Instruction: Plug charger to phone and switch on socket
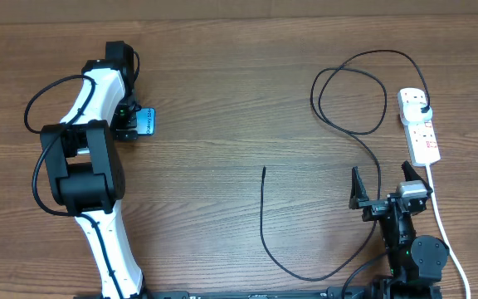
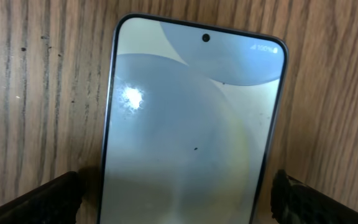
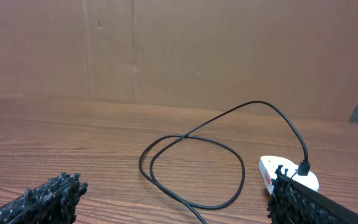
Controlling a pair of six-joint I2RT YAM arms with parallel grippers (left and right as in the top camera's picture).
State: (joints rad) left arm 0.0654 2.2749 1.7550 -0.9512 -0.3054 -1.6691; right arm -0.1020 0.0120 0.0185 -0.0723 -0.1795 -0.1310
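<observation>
The phone [image 1: 147, 122], with a lit blue screen, lies flat on the wooden table at the left; it fills the left wrist view [image 2: 191, 112]. My left gripper [image 1: 131, 121] is open, its fingers [image 2: 179, 208] straddling the phone's middle with small gaps on both sides. The black charger cable [image 1: 351, 91] runs from its plug [image 1: 421, 105] in the white socket [image 1: 421, 137], loops, and ends with its tip [image 1: 264, 169] free at mid-table. My right gripper [image 1: 380, 184] is open and empty [image 3: 176, 205], raised over the table facing the cable loop [image 3: 191, 168] and the socket [image 3: 272, 171].
The socket's white cord [image 1: 445, 232] runs down the right side past the right arm's base. A brown cardboard wall [image 3: 179, 50] stands behind the table. Bare wood lies between the phone and the cable tip.
</observation>
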